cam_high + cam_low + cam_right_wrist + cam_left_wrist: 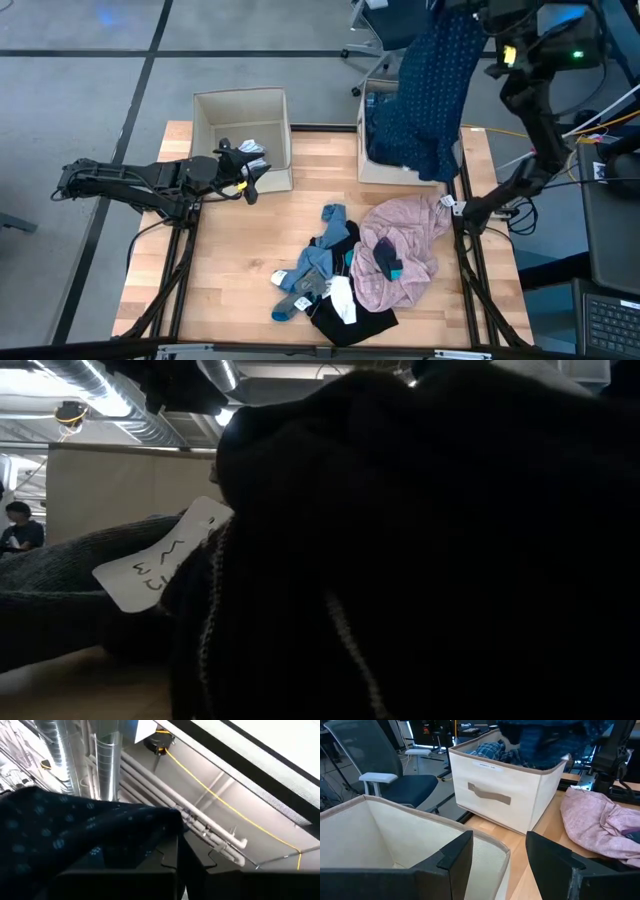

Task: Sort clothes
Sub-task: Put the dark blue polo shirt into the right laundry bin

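My right gripper (pixel 468 12) is raised high above the far right of the table, shut on a navy dotted garment (pixel 435 90). The garment hangs down over the right beige box (pixel 372 170), which holds plaid clothes (pixel 492 751). A pink garment (pixel 400 250) lies on the table at the right. Beside it lie blue pieces and socks (pixel 315 270) and a black piece (pixel 352 322). My left gripper (pixel 500 865) stands open over the near rim of the left beige box (pixel 240 120), touching nothing. My right gripper holds the navy dotted garment by an upper part (pixel 167 822), pinched between its shut fingers, which slant upward. One layer or several, I cannot tell. The garment hangs long and slack below the gripper, and its lower end (pixel 405 155) reaches the right box's opening.
The left box holds a few small light pieces (pixel 250 148). An office chair (pixel 395 780) stands beyond the table's far edge. In the low view a dark garment with a white label (pixel 160 560) fills most of the picture. Bare wood (pixel 240 260) lies at the table's left.
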`<action>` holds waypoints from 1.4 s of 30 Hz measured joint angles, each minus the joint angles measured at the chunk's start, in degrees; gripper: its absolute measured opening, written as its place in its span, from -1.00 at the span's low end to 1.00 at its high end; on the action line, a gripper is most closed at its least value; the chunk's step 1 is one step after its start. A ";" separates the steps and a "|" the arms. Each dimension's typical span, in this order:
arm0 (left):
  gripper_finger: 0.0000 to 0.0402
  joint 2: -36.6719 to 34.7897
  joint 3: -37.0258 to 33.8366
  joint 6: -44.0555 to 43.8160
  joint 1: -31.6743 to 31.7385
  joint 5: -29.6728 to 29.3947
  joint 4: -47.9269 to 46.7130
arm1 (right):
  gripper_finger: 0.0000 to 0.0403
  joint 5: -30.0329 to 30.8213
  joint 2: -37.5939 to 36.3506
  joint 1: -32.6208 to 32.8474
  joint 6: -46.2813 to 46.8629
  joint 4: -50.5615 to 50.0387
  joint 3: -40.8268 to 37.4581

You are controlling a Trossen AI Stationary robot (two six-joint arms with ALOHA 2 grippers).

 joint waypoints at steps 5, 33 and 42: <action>-0.13 0.00 -0.04 0.66 0.00 0.00 0.06 | -0.95 0.02 1.79 -5.38 6.24 -5.60 0.00; -0.13 0.00 -0.11 0.66 0.00 0.00 0.13 | -0.95 2.36 1.76 -13.78 54.17 -79.26 -22.67; -0.13 0.00 -0.11 -0.46 0.00 0.00 0.09 | -0.95 -5.77 0.61 -13.95 59.74 -69.14 -44.35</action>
